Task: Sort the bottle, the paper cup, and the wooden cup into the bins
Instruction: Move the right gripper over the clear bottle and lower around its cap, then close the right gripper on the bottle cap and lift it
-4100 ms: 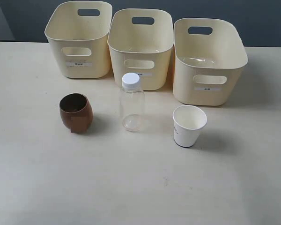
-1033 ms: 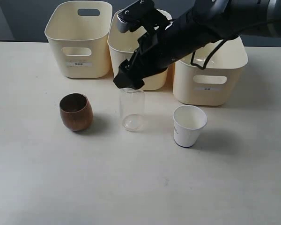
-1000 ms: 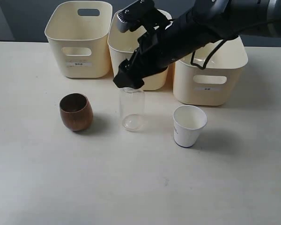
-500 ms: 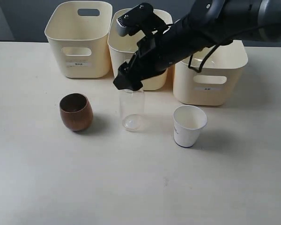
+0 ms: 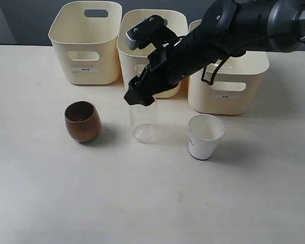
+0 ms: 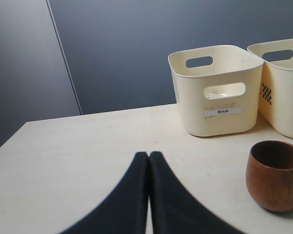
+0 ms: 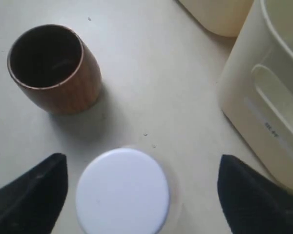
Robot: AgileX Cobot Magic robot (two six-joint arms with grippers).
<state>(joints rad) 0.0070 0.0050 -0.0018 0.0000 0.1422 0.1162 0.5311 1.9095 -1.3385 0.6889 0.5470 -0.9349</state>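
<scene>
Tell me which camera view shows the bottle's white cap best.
The right wrist view: it looks straight down on the cap, a full white disc between the open right gripper's fingers. In the exterior view the gripper hides the cap, leaving only the bottle's clear body. The left wrist view shows no bottle.

At the top of the exterior view, three cream bins [image 5: 85, 43] carry small white front labels. The wooden cup [image 5: 83, 121], at left centre, is dark reddish-brown with streaky grain. The bottle [image 5: 142, 122] is clear, with a plain white cap [image 7: 122, 191]. The paper cup [image 5: 205, 136], right of centre, is white with a small dark print on its side. The right gripper [image 5: 139, 96] is black. The worktop [image 5: 152, 203] is pale beige.
</scene>
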